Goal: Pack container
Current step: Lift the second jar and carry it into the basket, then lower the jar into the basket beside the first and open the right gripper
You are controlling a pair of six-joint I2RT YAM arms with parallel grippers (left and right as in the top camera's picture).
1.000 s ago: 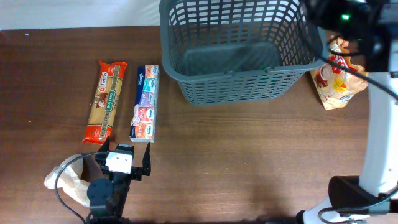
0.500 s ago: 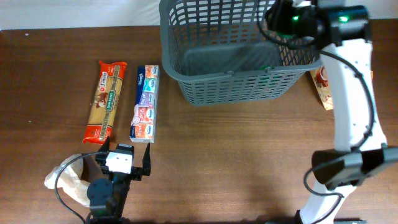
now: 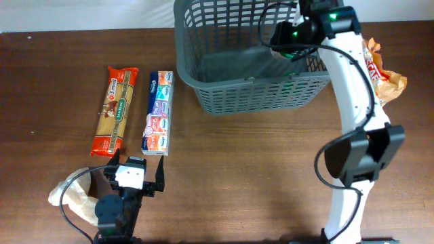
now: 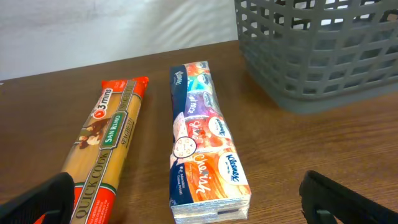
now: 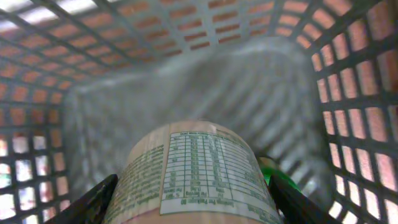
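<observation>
The dark grey lattice basket (image 3: 251, 85) stands at the back centre; it also shows in the left wrist view (image 4: 323, 56). My right gripper (image 3: 288, 37) is over the basket's right half. In the right wrist view it (image 5: 196, 208) is shut on a bottle (image 5: 199, 168) with a nutrition label, held inside the basket walls (image 5: 186, 74). My left gripper (image 3: 136, 166) is open and empty, above the table just in front of a tissue pack (image 3: 158, 112) (image 4: 202, 155). A pasta packet (image 3: 115, 110) (image 4: 102, 168) lies left of it.
A red and yellow snack bag (image 3: 383, 71) lies right of the basket, behind my right arm. A crumpled pale bag (image 3: 71, 196) lies at the front left beside my left arm. Bare brown table lies between the basket and the front edge.
My right arm has swung left from beside the snack bag to over the basket, carrying the bottle inside it. My left arm has not moved.
</observation>
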